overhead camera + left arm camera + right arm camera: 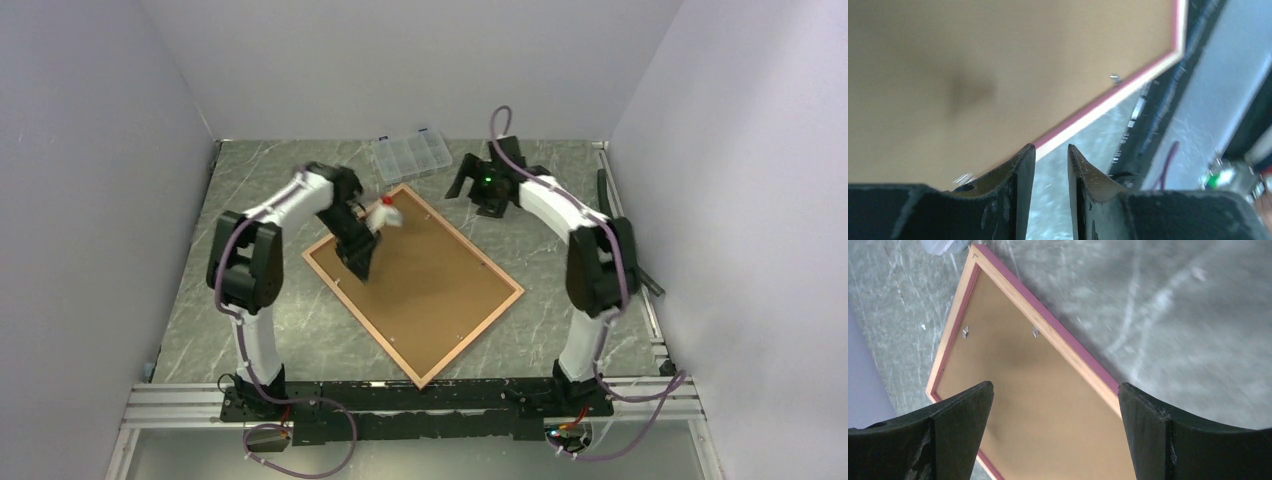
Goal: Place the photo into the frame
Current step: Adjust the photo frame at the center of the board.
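The frame point(472, 338) lies back side up on the table, turned diagonally, its pink and tan edge showing around a plain brown backing board point(420, 285). The photo is hidden. My left gripper point(360, 268) hangs low over the frame's left part. In the left wrist view the left gripper point(1051, 147) shows a narrow gap between its jaws with nothing in it, just past the frame's edge point(1108, 100). My right gripper point(482, 188) hovers beyond the frame's far corner. It point(1055, 390) stands wide open and empty above the bare table beside the frame.
A small clear compartment box point(412, 154) sits at the back, near the frame's far corner. Small metal tabs point(1035, 332) stick out along the frame's inner edge. Grey walls close in the green marbled table point(260, 330) on three sides.
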`<state>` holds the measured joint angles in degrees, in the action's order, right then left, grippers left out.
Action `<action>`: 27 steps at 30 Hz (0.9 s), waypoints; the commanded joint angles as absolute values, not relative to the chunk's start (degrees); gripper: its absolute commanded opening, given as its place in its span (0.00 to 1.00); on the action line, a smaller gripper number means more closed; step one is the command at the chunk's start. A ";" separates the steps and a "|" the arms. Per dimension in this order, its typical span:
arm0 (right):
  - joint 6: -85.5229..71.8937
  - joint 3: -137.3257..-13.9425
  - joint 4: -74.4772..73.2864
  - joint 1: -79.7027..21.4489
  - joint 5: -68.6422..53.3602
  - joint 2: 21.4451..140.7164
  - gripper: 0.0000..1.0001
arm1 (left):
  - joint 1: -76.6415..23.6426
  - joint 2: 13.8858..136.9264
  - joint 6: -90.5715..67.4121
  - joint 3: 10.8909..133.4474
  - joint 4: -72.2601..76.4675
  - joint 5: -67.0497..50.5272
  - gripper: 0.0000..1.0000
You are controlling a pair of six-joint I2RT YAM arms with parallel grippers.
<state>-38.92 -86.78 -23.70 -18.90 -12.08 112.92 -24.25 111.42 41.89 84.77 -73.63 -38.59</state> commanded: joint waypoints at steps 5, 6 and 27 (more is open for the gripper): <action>-45.18 -61.21 -26.57 -18.54 -8.23 83.43 1.00 | -0.47 121.57 27.86 106.34 -62.75 -32.25 0.34; -46.07 -57.99 -26.60 -18.59 -9.55 80.97 1.00 | 1.97 123.69 24.70 108.73 -60.59 -31.47 0.34; -51.69 -35.29 -21.98 -20.78 -21.25 73.56 1.00 | 5.43 128.82 26.23 96.38 -56.34 -40.00 0.30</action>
